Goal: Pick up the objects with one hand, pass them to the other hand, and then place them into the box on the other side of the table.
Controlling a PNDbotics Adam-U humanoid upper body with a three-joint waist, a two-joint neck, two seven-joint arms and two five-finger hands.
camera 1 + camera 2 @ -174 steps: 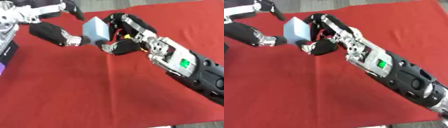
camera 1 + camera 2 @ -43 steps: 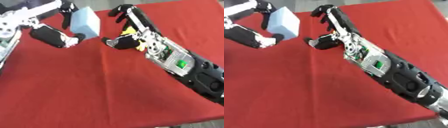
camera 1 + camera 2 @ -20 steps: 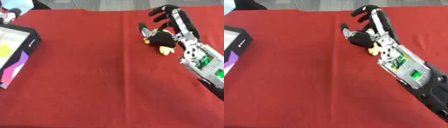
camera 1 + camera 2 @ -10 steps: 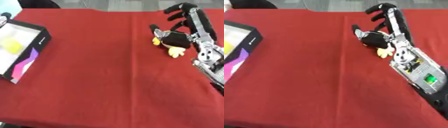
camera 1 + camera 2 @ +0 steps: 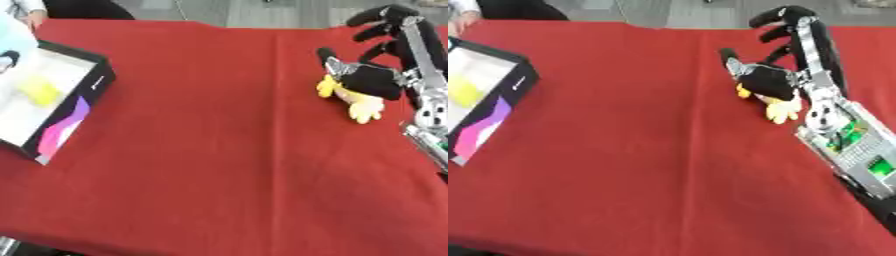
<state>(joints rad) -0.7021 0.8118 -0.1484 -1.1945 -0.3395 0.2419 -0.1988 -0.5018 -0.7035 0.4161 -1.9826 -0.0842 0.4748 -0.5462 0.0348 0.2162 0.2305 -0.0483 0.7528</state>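
Right hand over a toy at the table's far right

The right hand (image 5: 798, 47) hangs with fingers spread and lightly bent above a yellow soft toy (image 5: 768, 88) lying on the red table (image 5: 640, 150). The open box (image 5: 48, 100) sits at the left edge.

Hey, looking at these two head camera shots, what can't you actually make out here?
- Left hand: only a fingertip shows, at the edge of the left eye view.
- Right hand: whether it touches the yellow plush toy is unclear; its own thumb and palm hide the contact.
- Box: cut off by the left edge in both views.
- Yellow object inside the box: too blurred to identify.
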